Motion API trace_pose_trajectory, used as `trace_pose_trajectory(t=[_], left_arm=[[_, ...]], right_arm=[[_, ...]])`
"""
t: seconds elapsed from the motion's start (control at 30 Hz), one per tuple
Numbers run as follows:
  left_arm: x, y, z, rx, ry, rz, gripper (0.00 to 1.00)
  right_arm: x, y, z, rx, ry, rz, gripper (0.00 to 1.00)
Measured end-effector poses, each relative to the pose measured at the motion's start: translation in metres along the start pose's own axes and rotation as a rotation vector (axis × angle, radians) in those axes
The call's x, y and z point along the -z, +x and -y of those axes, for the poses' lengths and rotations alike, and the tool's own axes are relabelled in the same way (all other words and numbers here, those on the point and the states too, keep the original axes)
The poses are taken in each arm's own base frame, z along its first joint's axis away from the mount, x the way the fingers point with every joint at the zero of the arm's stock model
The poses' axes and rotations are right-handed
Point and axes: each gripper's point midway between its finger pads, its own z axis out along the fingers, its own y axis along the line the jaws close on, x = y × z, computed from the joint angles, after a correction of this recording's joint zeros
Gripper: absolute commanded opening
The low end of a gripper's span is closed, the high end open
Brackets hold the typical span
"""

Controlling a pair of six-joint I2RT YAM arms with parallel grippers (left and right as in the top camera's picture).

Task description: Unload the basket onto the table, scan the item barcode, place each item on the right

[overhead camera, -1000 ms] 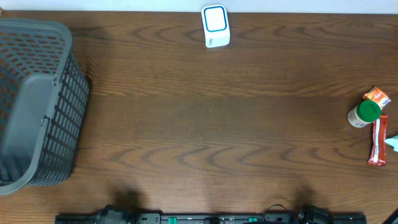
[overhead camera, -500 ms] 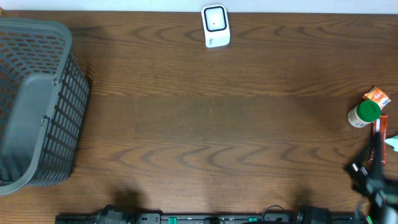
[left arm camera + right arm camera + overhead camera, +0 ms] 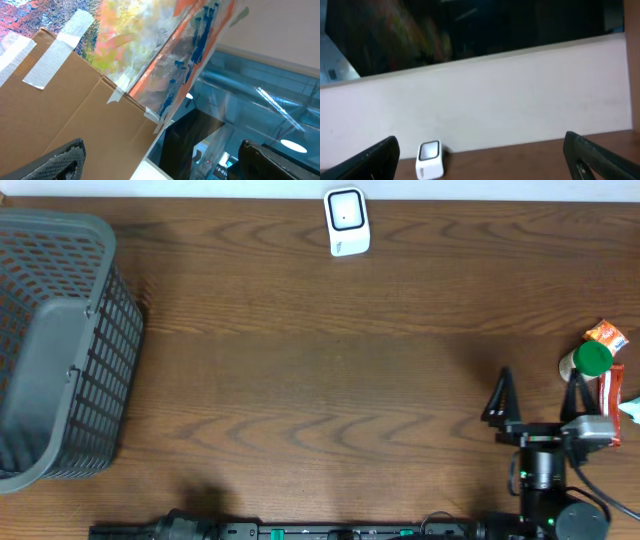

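Note:
The white barcode scanner [image 3: 346, 222] stands at the far edge of the table, and also shows low in the right wrist view as the scanner [image 3: 430, 159]. Items lie at the right edge: a green-capped bottle [image 3: 585, 363], an orange packet [image 3: 607, 336] and a red bar [image 3: 609, 406]. My right gripper [image 3: 538, 396] is open and empty, just left of the bottle, its tips pointing toward the far edge. My left gripper [image 3: 160, 165] is open and empty, facing cardboard and plastic sheeting off the table; the overhead view does not show it.
A grey mesh basket [image 3: 60, 345] fills the left side of the table. A pale wall [image 3: 480, 105] rises behind the scanner. A black rail [image 3: 300, 531] runs along the near edge. A pale teal thing [image 3: 632, 410] is cut off by the right edge.
My right arm has come into the overhead view from the lower right and now stands left of the bottle. The scanner's blue face light went out.

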Motion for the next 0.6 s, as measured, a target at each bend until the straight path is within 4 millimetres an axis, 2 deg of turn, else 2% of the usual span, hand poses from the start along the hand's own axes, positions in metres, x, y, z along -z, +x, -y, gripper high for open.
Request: trace_pose_trajectory(t=[0.3, 0.47, 0.6], left_arm=[[0.000, 0.000, 0.000, 0.000, 0.000, 0.000, 0.98], [0.000, 0.000, 0.000, 0.000, 0.000, 0.000, 0.98], [0.000, 0.000, 0.000, 0.000, 0.000, 0.000, 0.98]], right_arm=[[0.000, 0.060, 0.016, -0.010, 0.044, -0.102, 0.99], [0.005, 0.105, 0.027, -0.015, 0.080, -0.210, 0.99], [0.008, 0.117, 0.032, -0.015, 0.102, -0.253, 0.99]])
